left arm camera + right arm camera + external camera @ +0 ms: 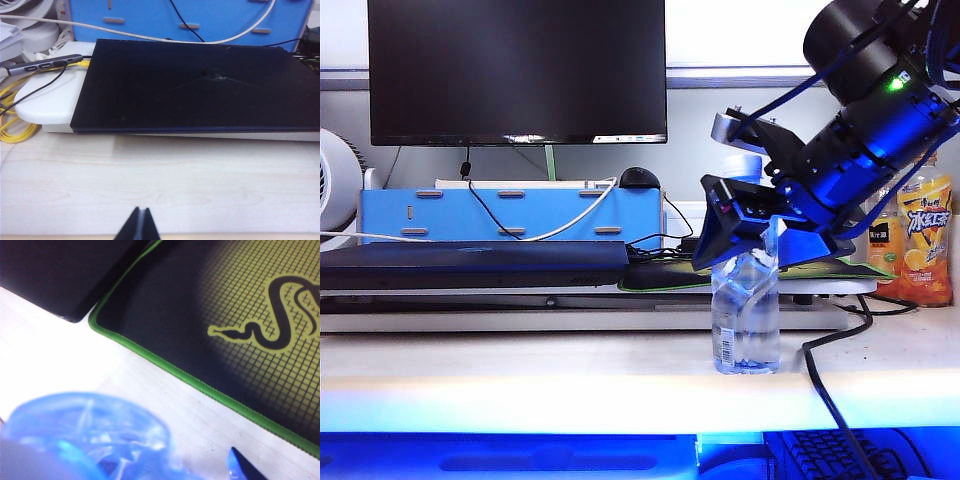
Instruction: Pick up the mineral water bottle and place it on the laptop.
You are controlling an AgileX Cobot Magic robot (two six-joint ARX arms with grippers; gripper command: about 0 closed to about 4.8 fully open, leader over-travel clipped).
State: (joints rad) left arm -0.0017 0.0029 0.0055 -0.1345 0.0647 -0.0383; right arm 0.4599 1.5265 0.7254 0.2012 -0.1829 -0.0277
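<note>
From my station I saw a dark monitor (517, 70) at the back of the desk (520, 375), a blue slotted box (510, 212) below it, and orange juice bottles (927, 240) far off to the right. The laptop (470, 264) lay closed and flat on a white stand (50, 102) to the left, with a green-edged mouse mat (225, 335) just beside its corner. Cables (570, 222) trailed over the box behind it. The mineral water bottle (746, 315) stood upright on the desk's front part, right of the laptop and apart from it.

The right arm slanted down from the upper right, its right gripper (760, 245) set over the bottle's top with the fingers spread wide, one on each side (not yet clamped, as far as I could see). The left gripper (138, 226) hung low in front of the laptop, its fingers pressed together, holding nothing.
</note>
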